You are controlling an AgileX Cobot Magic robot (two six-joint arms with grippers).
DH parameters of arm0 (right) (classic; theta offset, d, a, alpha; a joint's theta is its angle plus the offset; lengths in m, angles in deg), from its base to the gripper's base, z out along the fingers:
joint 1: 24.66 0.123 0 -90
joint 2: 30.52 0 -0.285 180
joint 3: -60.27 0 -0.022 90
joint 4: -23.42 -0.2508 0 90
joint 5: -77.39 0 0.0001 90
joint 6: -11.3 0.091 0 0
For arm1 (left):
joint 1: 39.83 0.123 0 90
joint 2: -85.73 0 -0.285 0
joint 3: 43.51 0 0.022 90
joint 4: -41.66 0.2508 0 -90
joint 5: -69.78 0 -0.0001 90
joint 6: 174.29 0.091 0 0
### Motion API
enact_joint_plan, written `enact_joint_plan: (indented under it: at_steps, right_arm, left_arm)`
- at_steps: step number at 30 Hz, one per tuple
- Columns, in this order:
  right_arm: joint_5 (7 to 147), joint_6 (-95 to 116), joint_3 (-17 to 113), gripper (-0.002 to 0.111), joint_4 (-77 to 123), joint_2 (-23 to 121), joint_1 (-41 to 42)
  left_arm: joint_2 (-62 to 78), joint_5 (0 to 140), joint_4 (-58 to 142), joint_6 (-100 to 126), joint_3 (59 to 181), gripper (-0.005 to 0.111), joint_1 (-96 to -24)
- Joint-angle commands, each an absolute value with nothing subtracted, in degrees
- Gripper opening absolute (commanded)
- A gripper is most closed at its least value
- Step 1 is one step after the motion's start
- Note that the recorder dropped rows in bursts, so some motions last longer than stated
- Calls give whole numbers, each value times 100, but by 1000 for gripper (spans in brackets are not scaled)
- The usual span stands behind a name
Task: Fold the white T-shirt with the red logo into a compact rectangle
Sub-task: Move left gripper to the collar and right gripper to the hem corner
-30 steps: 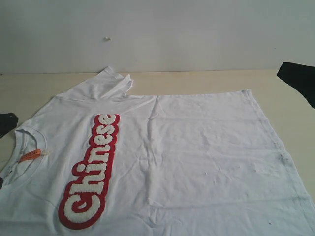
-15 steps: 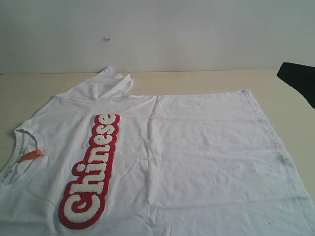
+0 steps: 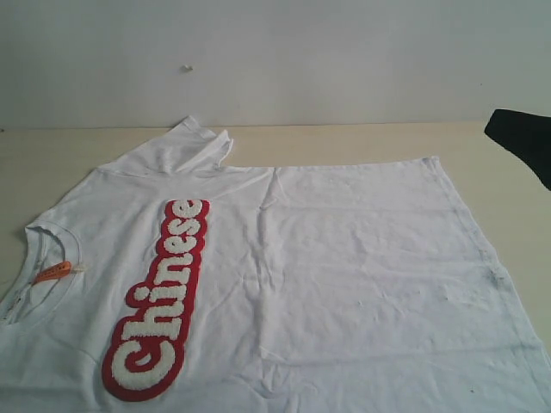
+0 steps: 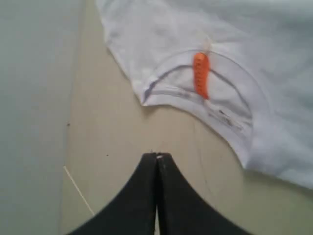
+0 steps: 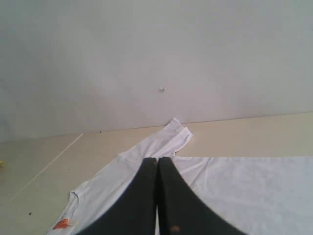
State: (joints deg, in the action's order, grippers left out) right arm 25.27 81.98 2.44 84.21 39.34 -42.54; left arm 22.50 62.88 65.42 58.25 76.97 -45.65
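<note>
The white T-shirt [image 3: 344,258] lies flat on the table, front up, collar [image 3: 43,275] to the left and hem to the right. The red logo [image 3: 159,301] runs across its chest, and the orange neck tag [image 3: 53,272] sits inside the collar. My left gripper [image 4: 157,155] is shut and empty over bare table, a short way from the collar [image 4: 195,105] and the tag [image 4: 200,76]. My right gripper [image 5: 157,159] is also shut and empty, above the shirt [image 5: 254,186]. In the exterior view only a black part of the right arm [image 3: 525,146] shows.
The far sleeve [image 3: 185,146] lies bunched at the shirt's back edge, close to the grey wall [image 3: 258,60]. The beige table [image 3: 344,142] shows behind the shirt and to its left [image 4: 122,132]. The shirt's near part runs out of the exterior view.
The dark shape of my left gripper at the exterior view's left edge has withdrawn out of that view. The shirt and the right arm have not moved.
</note>
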Motion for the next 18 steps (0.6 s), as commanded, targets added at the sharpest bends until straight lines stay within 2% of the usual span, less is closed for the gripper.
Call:
enact_joint_plan:
  at_steps: [1, 5, 18]
  right_arm:
    - [2494, 8201, 293, 0, 8431, 3940, -4265]
    - [2494, 8201, 293, 0, 8431, 3940, -4265]
    - [2494, 8201, 293, 0, 8431, 3940, -4265]
  left_arm:
    - [2403, 5160, 4655, 7842, 7864, 0, -4838]
    - [2391, 4924, 3612, 7520, 8141, 0, -4838]
    - [1100, 2542, 3536, 7581, 9638, 0, -4838]
